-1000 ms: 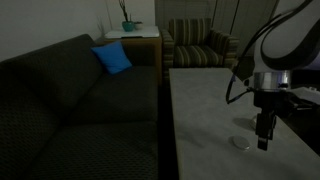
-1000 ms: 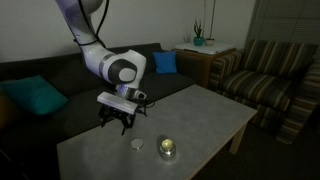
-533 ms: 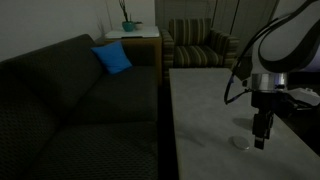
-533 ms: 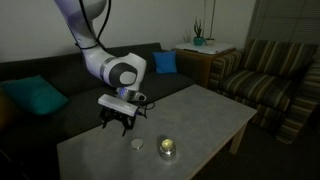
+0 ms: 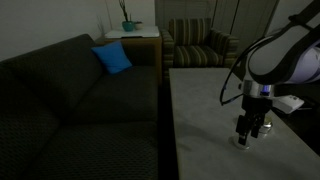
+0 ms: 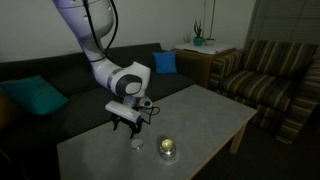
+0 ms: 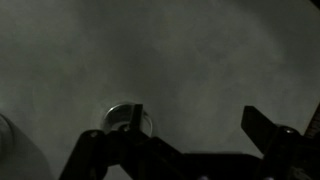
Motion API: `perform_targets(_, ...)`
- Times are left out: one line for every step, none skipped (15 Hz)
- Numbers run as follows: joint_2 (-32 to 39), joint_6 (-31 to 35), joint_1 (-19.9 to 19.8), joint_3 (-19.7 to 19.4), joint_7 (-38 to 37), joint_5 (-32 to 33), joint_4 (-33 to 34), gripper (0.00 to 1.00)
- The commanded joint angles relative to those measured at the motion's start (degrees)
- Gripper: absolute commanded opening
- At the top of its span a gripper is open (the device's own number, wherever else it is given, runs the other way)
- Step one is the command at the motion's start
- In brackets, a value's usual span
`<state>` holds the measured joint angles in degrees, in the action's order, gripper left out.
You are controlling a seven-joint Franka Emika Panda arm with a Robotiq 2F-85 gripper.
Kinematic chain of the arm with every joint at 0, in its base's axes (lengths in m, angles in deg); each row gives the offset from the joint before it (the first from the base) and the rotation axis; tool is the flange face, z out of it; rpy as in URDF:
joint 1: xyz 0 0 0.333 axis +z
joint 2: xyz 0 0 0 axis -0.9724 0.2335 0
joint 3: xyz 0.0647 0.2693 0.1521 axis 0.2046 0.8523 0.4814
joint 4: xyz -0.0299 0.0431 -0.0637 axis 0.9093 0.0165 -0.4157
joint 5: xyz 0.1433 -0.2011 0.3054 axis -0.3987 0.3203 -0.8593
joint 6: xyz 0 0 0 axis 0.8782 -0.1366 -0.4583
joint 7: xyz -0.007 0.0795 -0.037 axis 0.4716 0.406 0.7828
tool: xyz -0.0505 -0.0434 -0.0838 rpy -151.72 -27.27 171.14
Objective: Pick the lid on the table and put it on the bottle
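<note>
In the wrist view a pale curve at the left edge is likely the bottle (image 7: 10, 145); near it the lid (image 7: 122, 118) lies flat on the bench (image 7: 200, 50), beneath one finger of the gripper (image 7: 190, 125); jaws wide apart, empty; lid off-centre, toward the picture's left.

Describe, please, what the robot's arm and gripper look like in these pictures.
The arm is built of pale, rounded segments, with a round grey cap ringed in black near the wrist. A dark cable loops beside it. The gripper is black, with two blocky fingers.
</note>
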<state>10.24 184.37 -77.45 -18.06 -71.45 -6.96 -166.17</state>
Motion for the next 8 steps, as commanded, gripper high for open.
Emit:
perform_targets(5.5,2.1,0.2,-1.2,-3.5,-1.3,5.3,1.00)
perform_targets(6.5,2.4,0.2,-1.4,-4.4,-1.3,6.2,1.00)
perform_targets(7.6,2.7,0.3,-1.7,-5.3,-1.3,7.2,1.00)
perform_targets(8.8,3.1,0.5,-2.2,-6.3,-1.2,8.1,1.00)
perform_targets(9.7,3.3,0.6,-2.5,-7.2,-1.2,8.9,1.00)
perform_targets(10.7,2.7,0.6,-2.7,-8.0,-1.3,9.9,1.00)
perform_targets(11.0,1.9,0.5,-2.6,-8.1,-1.1,10.2,1.00)
perform_targets(9.6,2.2,0.3,-2.3,-7.2,-0.6,8.4,1.00)
